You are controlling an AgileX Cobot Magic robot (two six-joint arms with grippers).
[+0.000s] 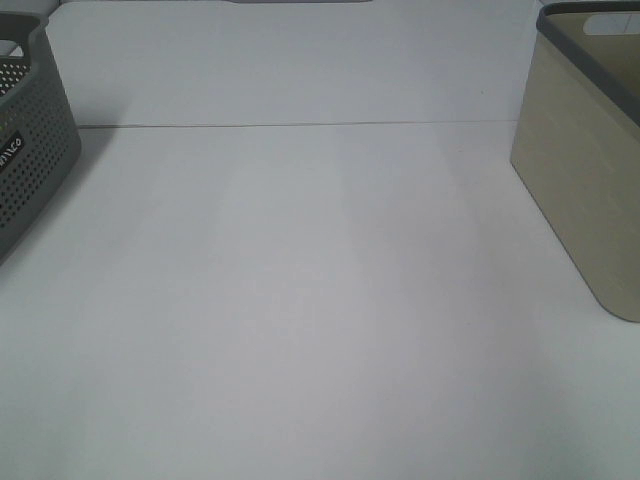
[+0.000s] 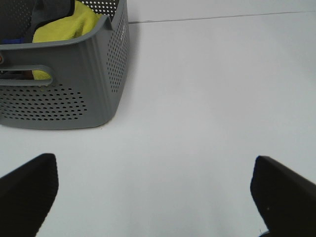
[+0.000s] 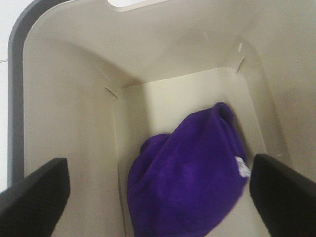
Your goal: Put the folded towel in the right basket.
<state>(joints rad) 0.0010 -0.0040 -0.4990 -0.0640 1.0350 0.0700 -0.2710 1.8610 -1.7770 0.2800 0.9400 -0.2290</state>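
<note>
The towel (image 3: 190, 168) was seen inside the right basket (image 3: 64, 108); the right pincer (image 3: 158, 192), spread wide and empty, was best lifted straight clear of its walls.

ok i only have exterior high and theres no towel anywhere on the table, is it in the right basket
observer: yes, the right wrist view looks down into the beige basket and a purple towel lies bunched on its floor.
operator: is the gripper holding it
observer: no, the right gripper is open, and the towel lies loose below it.
operator: and whats in the left basket
observer: the grey basket holds a yellow cloth.
</note>
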